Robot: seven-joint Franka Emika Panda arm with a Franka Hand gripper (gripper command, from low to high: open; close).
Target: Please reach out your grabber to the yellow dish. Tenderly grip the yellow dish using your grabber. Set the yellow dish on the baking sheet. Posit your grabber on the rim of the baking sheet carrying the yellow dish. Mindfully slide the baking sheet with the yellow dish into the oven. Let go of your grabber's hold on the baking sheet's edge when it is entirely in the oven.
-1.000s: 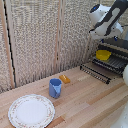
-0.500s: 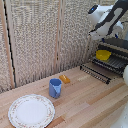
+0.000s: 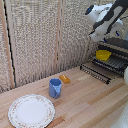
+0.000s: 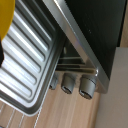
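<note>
The yellow dish sits on the dark wire-barred baking sheet, which juts out of the front of the oven at the exterior view's right. My grabber hangs above the dish and slightly to its left in that view, not touching it; the fingers are too blurred to read. In the wrist view a yellow edge of the dish shows over a ribbed grey tray, beside the oven's dark body. A dark bit of one finger shows at the left edge there.
A blue cup and a small orange block stand mid-table. A large patterned white plate lies near the front left. A woven screen backs the table. Three oven knobs show in the wrist view.
The arm has shifted only slightly above the oven front. The yellow dish stays where it was on the baking sheet.
</note>
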